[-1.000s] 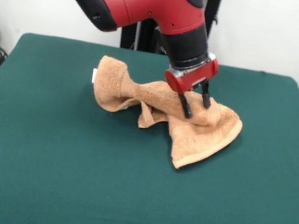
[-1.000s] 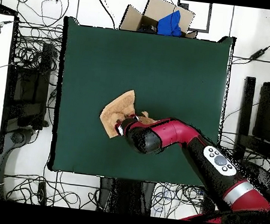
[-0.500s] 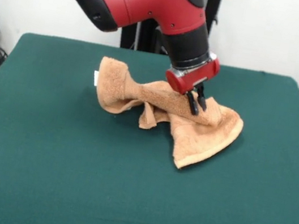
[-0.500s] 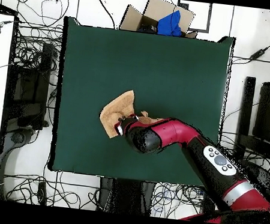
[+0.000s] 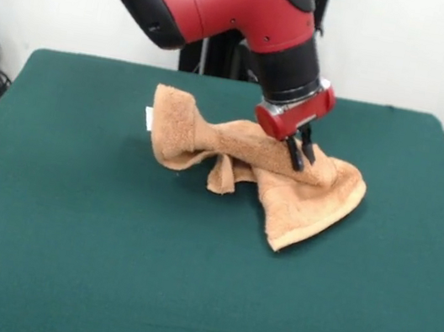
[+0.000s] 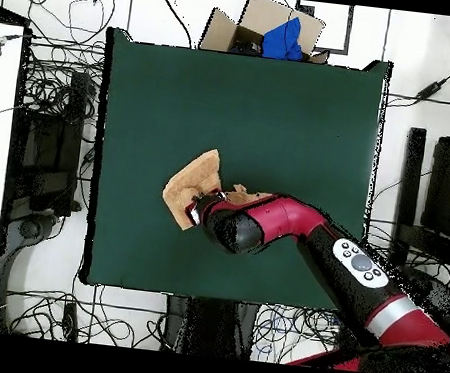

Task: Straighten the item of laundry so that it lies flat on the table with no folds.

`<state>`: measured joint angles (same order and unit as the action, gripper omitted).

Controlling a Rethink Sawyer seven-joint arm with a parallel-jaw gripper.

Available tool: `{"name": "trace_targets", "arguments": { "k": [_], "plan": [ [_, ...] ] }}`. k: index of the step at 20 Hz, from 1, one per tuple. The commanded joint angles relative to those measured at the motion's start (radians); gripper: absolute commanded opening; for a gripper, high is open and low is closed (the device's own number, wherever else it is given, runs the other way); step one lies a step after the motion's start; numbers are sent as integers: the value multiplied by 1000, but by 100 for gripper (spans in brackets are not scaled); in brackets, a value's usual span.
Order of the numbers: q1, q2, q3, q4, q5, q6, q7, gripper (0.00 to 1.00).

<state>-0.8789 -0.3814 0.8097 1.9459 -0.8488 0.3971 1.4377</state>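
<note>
Small light-orange terry-cloth towel (image 5: 258, 176) lies crumpled a little behind the middle of the large dark-green cloth-topped counter (image 5: 102, 274), well clear of every edge; in the overhead view it shows only partly, the red and black arm (image 6: 295, 228) covering much of it. Shape now — a twisted rope-like ridge running across the front view, with one end standing up as a rolled hump beside the tiny white tag (image 5: 148, 118) and the other end spreading into a flatter lobe with a visible hemmed border toward the near side. The hand (image 5: 301, 152) is at the lobe end of the ridge, its two dark fingers (image 5: 293, 154) drawn almost together and pinching a fold of cloth at the top of the ridge; the grip looks closed on the towel, not merely resting on it. Key relation: the towel's long axis runs sideways from the hand toward the tag end, so nearly all the bunched cloth lies to one side of the grasp. Judgement — a pull along that axis, away from the hump, should draw the twist out; a lift straight up would likely just carry the bundle. Task far from done: folds and twist remain.
</note>
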Motion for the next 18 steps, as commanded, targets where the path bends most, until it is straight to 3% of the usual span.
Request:
{"name": "trace_targets", "arguments": {
  "k": [1, 6, 18],
  "plan": [
    [72, -118, 15, 8, 105, 87, 79, 0],
    [94, -210, 30, 69, 196, 82, 124, 0],
    [-20, -399, 131, 168, 441, 254, -14, 0]
  ]
}}
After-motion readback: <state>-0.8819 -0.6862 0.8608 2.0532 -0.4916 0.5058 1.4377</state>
